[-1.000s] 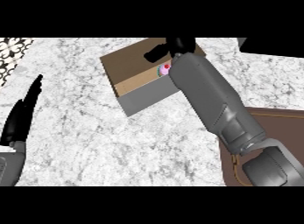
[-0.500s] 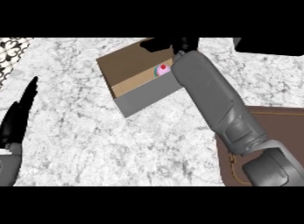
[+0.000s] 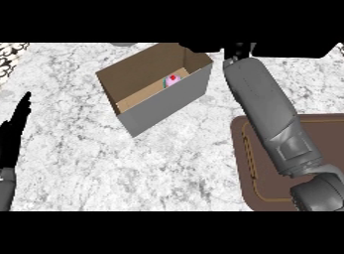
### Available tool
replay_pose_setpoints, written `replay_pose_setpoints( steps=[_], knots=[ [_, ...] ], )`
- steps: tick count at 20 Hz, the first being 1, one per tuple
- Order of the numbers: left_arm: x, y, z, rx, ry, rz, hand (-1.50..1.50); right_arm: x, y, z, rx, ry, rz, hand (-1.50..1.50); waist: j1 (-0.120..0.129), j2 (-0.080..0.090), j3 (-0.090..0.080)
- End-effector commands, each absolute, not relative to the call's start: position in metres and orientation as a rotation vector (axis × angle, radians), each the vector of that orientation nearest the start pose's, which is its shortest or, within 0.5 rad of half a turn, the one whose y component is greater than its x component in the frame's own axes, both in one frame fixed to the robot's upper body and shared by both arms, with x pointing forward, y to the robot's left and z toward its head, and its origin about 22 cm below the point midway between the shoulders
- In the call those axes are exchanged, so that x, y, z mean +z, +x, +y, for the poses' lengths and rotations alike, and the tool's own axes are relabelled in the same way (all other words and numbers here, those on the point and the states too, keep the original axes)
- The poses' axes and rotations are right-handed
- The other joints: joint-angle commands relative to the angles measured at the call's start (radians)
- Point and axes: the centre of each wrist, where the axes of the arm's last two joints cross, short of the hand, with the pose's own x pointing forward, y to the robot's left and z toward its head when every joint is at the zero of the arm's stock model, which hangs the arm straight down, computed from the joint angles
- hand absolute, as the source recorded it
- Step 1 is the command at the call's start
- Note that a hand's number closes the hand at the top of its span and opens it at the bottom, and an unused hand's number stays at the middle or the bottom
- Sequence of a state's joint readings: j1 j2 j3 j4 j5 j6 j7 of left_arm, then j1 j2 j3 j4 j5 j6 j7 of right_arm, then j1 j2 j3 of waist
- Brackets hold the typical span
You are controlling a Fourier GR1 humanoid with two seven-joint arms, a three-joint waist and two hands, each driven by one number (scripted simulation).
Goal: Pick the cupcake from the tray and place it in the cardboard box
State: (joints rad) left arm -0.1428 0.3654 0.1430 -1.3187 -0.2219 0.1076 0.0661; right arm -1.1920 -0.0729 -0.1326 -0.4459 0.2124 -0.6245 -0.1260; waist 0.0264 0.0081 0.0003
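I'm looking down on a white-and-grey marbled counter (image 3: 94, 163). Directly on it, toward the back, an open cardboard box (image 3: 163, 106) sits turned at an angle. At my right, a dark brown tray (image 3: 258, 163) with rounded corners lies flat, well apart from the box.

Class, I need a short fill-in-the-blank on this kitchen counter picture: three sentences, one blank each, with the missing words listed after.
1. The cupcake lies inside the ______.
2. The brown tray sits on the counter at the view's ______ side.
3. The left hand rests with straight fingers at the view's ______ edge, while the right hand shows only partly at the top, beside the cardboard box.

Missing words: cardboard box; right; left
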Motion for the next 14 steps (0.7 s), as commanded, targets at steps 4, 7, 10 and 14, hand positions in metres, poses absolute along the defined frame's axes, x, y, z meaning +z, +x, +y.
replay_pose_setpoints(
  steps=[4,7,10,14],
  knots=[
    [0.017,0.261,0.365,-0.209,0.661,-1.355,0.0,0.117,0.451,-0.2,0.065,-0.575,-1.738,-1.5,-0.036,-0.014,0.0],
    [-0.011,0.243,0.368,-0.204,0.675,-1.344,0.0,0.109,0.436,-0.216,0.066,-0.6,-1.731,-1.5,-0.044,-0.016,-0.001],
    [0.014,0.263,0.363,-0.203,0.647,-1.359,0.0,0.124,0.421,-0.238,0.081,-0.589,-1.75,-1.5,-0.044,-0.015,-0.001],
    [0.001,0.245,0.352,-0.198,0.657,-1.347,0.0,0.111,0.39,-0.287,0.214,-0.557,-1.702,-1.5,-0.052,-0.019,-0.001]
  ],
)
